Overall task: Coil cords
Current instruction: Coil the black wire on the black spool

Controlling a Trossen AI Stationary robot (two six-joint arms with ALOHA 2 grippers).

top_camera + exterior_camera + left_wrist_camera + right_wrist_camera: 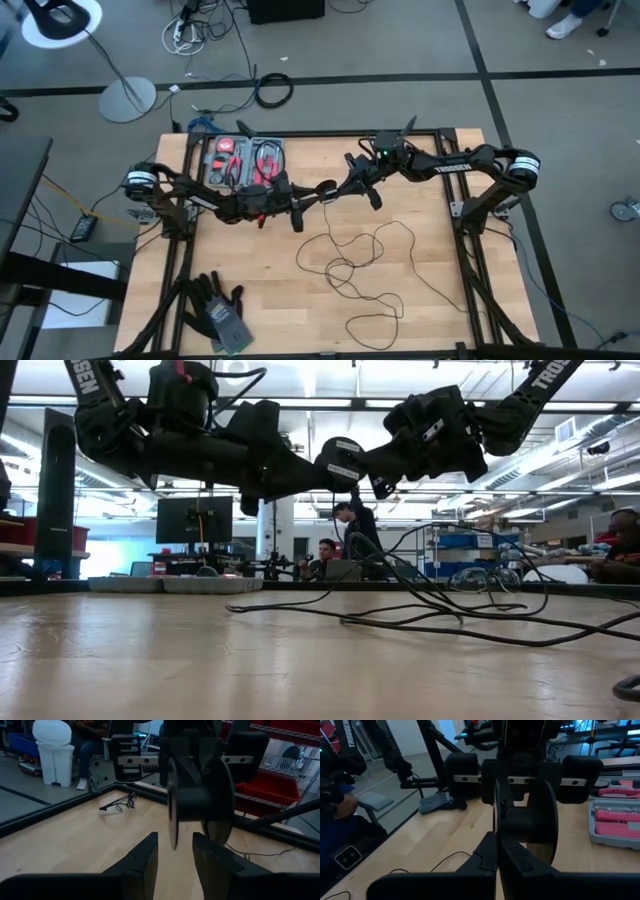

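1. Nearest me on the table (420, 210), I see the thin black cord (365, 262) in loose loops over the middle and near part of the wood.
2. Above it, my left gripper (325, 190) has its fingers (145, 857) partly apart around the edge of a black spool (200, 802), held off the table.
3. Facing it, my right gripper (352, 180) is fully closed, pinching that spool's flange.
4. Farthest back lies a tool case (245, 160).

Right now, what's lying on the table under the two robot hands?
Bare wood table and loose loops of thin black cord, just below left gripper and right gripper. Nothing seems hidden.
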